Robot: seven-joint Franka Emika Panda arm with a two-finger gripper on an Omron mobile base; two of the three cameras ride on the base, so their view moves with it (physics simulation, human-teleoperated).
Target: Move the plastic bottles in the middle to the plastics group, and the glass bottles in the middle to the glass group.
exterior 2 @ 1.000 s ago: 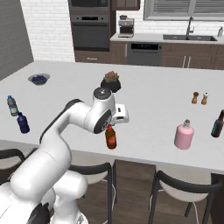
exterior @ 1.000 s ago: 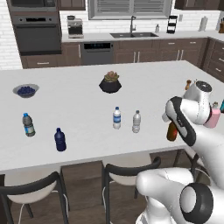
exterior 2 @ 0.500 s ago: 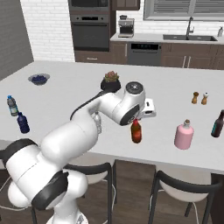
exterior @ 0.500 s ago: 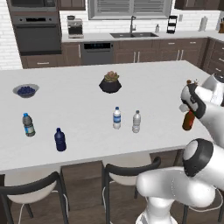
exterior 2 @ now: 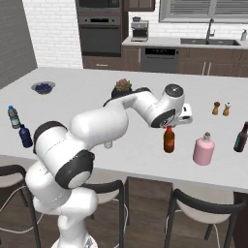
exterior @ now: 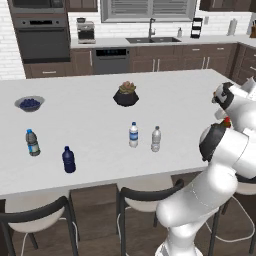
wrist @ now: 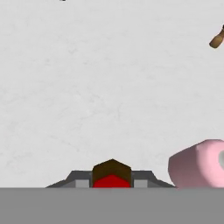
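With jaws clamped on its red cap, the brown bottle (exterior 2: pixel 168 141) hangs upright under the gripper (exterior 2: pixel 169 129), just left of the pink bottle (exterior 2: pixel 203 149) near the counter's (exterior 2: pixel 97 97) right end.

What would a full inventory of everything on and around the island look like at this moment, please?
Red-brown glass bottle: one, red cap, held in the gripper beside the pink bottle.
Pink bottle: one, pink, right end of the island.
Dark bottle: one, dark, far right edge.
Blue- and grey-capped water bottles: two, clear, mid-island; blue-labelled, plain.
Navy bottle: one, dark blue, left front.
Bright-blue-capped water bottle: one, clear with blue label, left of the navy bottle.
Bowl: one, holding blue contents, far left.
Plant pot: one, black, centre back.
Shakers: two, brown and white, right back.
Stools: dark, at the front edge.
Gripper: one, shut on the red-brown glass bottle.
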